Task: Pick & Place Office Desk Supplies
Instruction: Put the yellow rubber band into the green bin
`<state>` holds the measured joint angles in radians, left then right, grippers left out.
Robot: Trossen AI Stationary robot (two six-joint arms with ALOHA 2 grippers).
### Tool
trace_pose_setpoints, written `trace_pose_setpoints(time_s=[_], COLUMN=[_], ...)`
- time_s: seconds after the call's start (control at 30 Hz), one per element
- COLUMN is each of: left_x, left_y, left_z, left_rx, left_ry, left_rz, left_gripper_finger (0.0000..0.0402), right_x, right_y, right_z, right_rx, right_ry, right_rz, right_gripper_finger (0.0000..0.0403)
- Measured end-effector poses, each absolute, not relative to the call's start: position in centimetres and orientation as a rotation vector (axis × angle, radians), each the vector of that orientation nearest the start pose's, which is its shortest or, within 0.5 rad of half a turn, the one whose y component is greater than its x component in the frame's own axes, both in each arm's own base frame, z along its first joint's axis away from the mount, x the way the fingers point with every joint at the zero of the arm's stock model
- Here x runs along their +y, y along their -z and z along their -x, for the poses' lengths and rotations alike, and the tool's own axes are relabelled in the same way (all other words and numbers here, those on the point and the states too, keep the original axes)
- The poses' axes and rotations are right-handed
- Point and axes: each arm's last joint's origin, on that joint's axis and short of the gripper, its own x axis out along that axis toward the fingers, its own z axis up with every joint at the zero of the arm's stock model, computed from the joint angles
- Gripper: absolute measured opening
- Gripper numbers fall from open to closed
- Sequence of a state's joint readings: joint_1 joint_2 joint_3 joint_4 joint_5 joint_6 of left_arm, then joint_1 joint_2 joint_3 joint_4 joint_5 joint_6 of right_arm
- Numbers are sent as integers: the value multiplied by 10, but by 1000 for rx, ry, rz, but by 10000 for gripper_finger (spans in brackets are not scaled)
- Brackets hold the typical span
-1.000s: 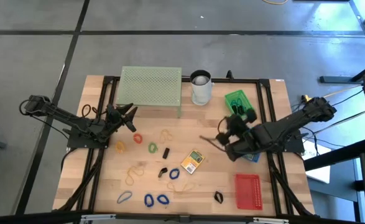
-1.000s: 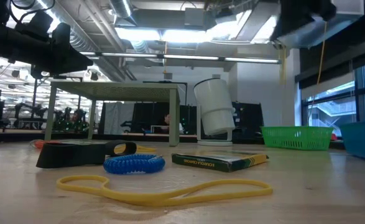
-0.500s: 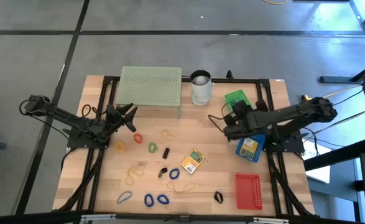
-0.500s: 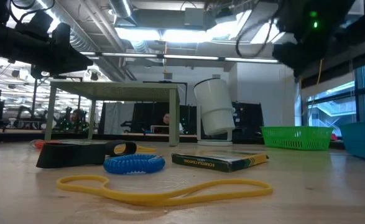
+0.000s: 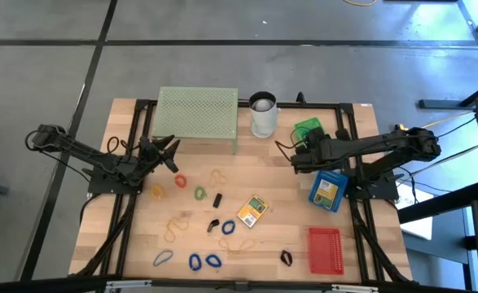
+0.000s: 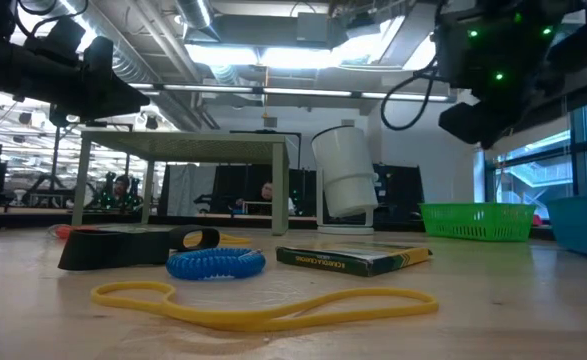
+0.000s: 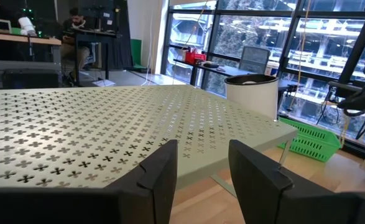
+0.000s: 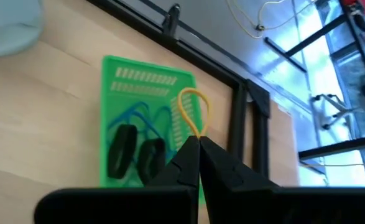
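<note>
The right claw (image 8: 199, 144) is pinching a yellow rubber band (image 8: 194, 111) between fingertips pressed tight together, and in the right wrist view the loop is dangling over the green tray (image 8: 146, 93), which is already holding two wide black rubber bands (image 8: 121, 150) and a blue rubber band (image 8: 132, 118). In the high view that claw (image 5: 297, 157) is sitting right of centre, beside the green tray (image 5: 305, 127) in the upper right part of the table, so the step in hand looks like the drop. To do it well, the claw should be carrying the loop a little further in over the tray's middle, since the band is hanging close to the slotted side wall nearest the black table frame (image 8: 244, 118) and could catch on the rim or spill outside; then it should be lowering somewhat before spreading its fingers, as a springy band may cling to a pad or bounce. The left claw (image 7: 199, 163) is waiting with its fingers spread and holding nothing, at the left of the high view (image 5: 172, 146) by the pale green mesh stand (image 5: 196, 112). Further supplies are still lying on the wood in the lower middle of the high view: a green rubber band (image 5: 199, 193), a yellow card pack (image 5: 252, 211) and blue rubber bands (image 5: 204, 261).
</note>
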<state>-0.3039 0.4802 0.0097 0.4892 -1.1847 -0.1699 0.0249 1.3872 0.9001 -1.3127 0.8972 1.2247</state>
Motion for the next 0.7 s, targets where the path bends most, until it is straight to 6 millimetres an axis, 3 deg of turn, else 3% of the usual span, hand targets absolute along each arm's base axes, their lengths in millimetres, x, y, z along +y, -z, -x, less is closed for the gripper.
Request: trace_pose_setpoints(time_s=[0.47,0.7], left_x=[-7,-7], left_y=[-169,-169], left_z=[-113,-113], left_rx=[-89,-89], left_ry=[-878,-878], left_rz=[172,172], left_gripper_finger=[139,139], right_x=[-36,-39], right_y=[-219,-218], right_z=[-209,-210], right_rx=[805,821], right_ry=[1443,1439], right_rz=[-24,-90], right_gripper_finger=[6,6])
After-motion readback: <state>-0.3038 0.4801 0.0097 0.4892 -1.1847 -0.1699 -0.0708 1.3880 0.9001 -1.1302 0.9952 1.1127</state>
